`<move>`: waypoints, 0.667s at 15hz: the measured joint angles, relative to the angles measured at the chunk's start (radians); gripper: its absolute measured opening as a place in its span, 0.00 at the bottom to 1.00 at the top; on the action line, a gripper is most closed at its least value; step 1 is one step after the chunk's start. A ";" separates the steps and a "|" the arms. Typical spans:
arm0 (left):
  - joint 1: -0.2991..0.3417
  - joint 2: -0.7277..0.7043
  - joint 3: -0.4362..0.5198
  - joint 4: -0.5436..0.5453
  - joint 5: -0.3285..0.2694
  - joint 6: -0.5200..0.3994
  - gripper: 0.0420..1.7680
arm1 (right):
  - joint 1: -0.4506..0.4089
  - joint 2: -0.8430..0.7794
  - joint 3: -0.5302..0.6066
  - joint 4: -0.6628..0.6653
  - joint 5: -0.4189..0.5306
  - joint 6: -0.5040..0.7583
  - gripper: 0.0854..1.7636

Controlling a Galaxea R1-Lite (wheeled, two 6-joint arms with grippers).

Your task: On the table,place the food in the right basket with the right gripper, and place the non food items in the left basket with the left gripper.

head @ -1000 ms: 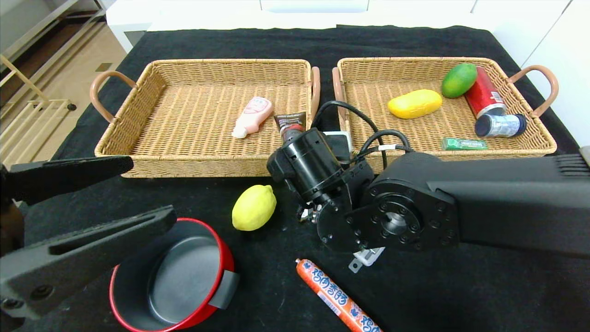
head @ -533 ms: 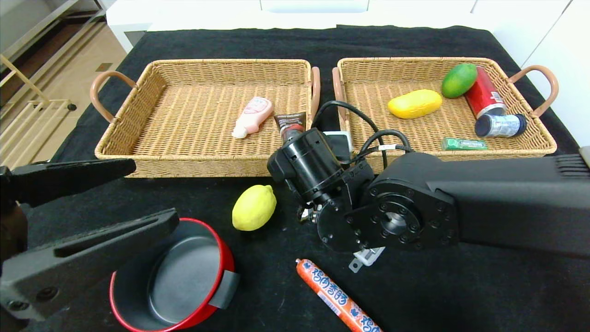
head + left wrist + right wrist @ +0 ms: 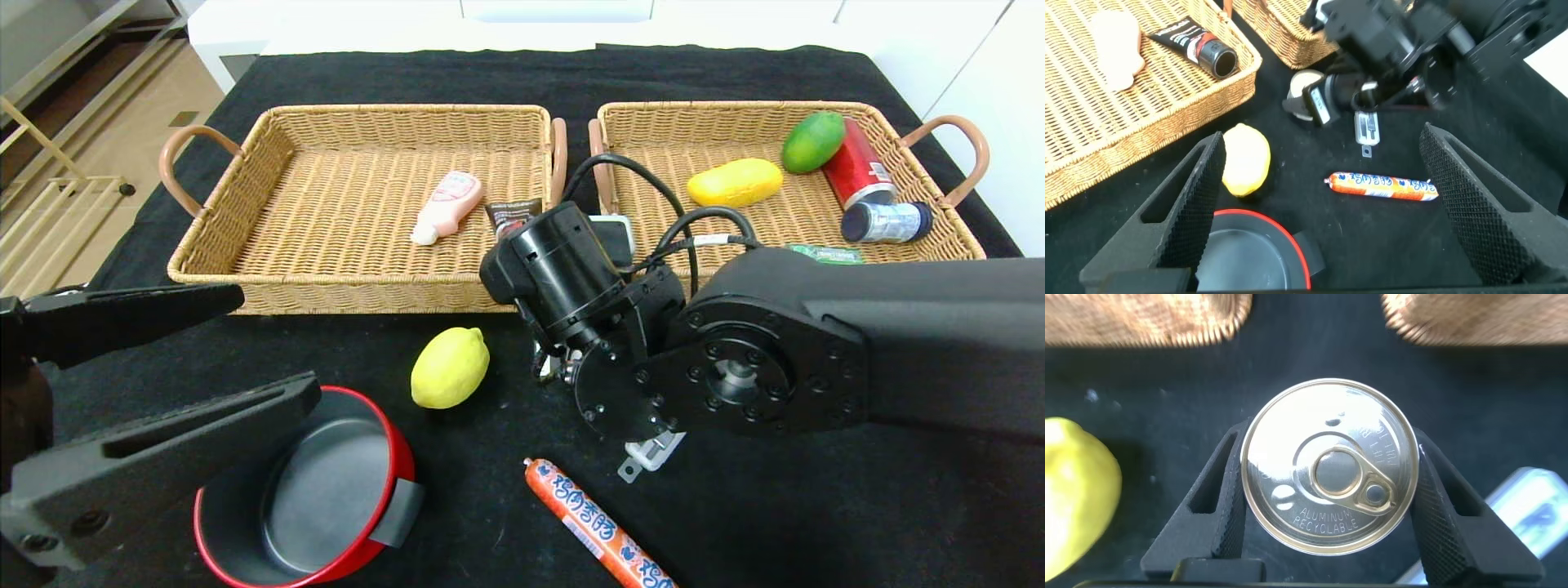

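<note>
My right gripper [image 3: 1331, 443] is shut on a silver-topped drink can [image 3: 1327, 465], one finger on each side of its body. In the head view that gripper sits hidden under its own wrist [image 3: 563, 286], in front of the gap between the left basket [image 3: 245, 163] and the right basket [image 3: 963, 245]. A yellow lemon [image 3: 450, 367], an orange sausage [image 3: 596, 523], a red pot [image 3: 306, 490] and a flat clear-and-white package [image 3: 653, 452] lie on the black cloth. My left gripper [image 3: 273, 343] hangs open over the pot's near left side, holding nothing.
The left basket holds a pink bottle [image 3: 447, 205] and a black tube [image 3: 514, 216]. The right basket holds a yellow fruit [image 3: 735, 183], a green fruit [image 3: 813, 140], a red can [image 3: 857, 173], a dark can [image 3: 887, 221] and a green pack [image 3: 824, 255].
My right arm has risen and shifted slightly right and toward the baskets with the can in its grip. The left gripper has barely moved.
</note>
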 joint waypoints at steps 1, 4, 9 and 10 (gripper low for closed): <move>0.000 0.000 0.000 0.000 0.000 0.000 0.97 | 0.002 -0.013 0.000 0.001 0.000 0.000 0.65; 0.000 0.000 0.000 0.000 0.000 0.000 0.97 | 0.011 -0.055 0.004 0.061 0.000 -0.001 0.65; 0.000 0.000 0.000 -0.001 0.001 0.000 0.97 | -0.003 -0.128 -0.009 0.077 -0.005 -0.054 0.65; 0.000 -0.001 -0.001 -0.001 0.001 0.000 0.97 | -0.013 -0.142 -0.013 0.076 -0.005 -0.062 0.65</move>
